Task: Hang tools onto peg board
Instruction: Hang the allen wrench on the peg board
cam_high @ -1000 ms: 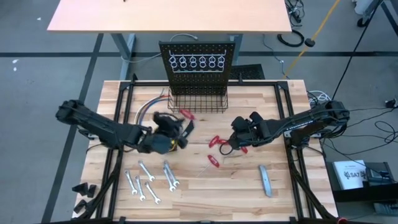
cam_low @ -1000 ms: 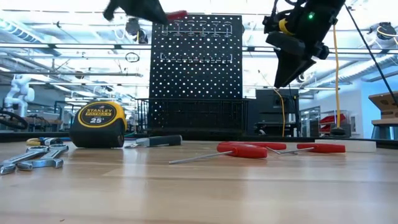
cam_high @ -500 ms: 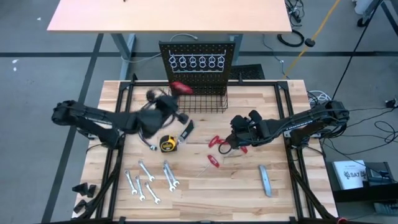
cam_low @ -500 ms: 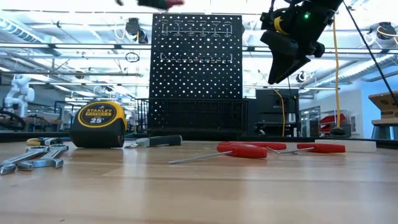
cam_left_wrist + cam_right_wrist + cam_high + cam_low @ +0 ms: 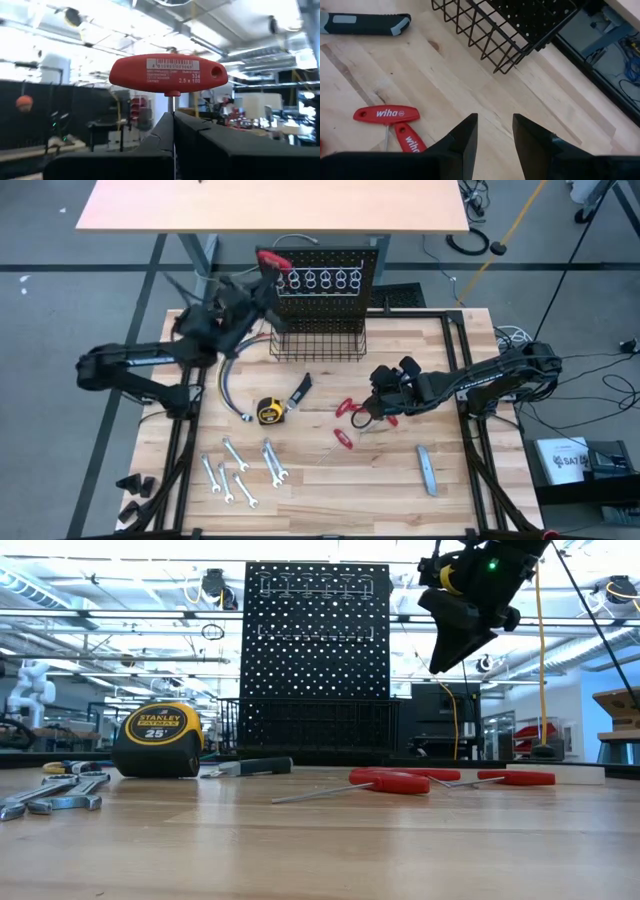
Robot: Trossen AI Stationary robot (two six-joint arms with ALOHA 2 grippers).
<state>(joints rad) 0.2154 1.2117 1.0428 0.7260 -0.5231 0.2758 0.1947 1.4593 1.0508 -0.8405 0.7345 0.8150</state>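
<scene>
My left gripper (image 5: 260,277) (image 5: 173,116) is raised by the top left corner of the black peg board (image 5: 322,280) and is shut on a red T-handled key (image 5: 272,260). It is above the top of the low view. My right gripper (image 5: 368,410) (image 5: 495,131) hangs open over the table right of centre, with nothing between its fingers. Just beside it, red-handled tools (image 5: 350,408) (image 5: 386,114) lie flat on the wood. A yellow tape measure (image 5: 268,412), a black-handled knife (image 5: 302,389), silver wrenches (image 5: 242,468) and a grey bar (image 5: 427,470) also lie on the table. My left gripper pinches the key's thin metal shaft (image 5: 173,102) between its two shut fingers, just under the red handle (image 5: 167,75). The fingers slant upward toward the table's far edge and lie along the shaft. The handle sits crosswise beyond the fingertips, lifted clear of everything.
A black wire basket (image 5: 318,340) stands at the peg board's foot, and a row of shiny rings (image 5: 318,280) runs near its top. A bundle of coloured wires (image 5: 228,375) lies on the left. There is bare wood along the near edge, right of the wrenches.
My left gripper has risen from above the tape measure and gone toward the far edge, up to the peg board's top left corner. It has tipped its fingers upward on the way. The red key has gone along in its hold.
</scene>
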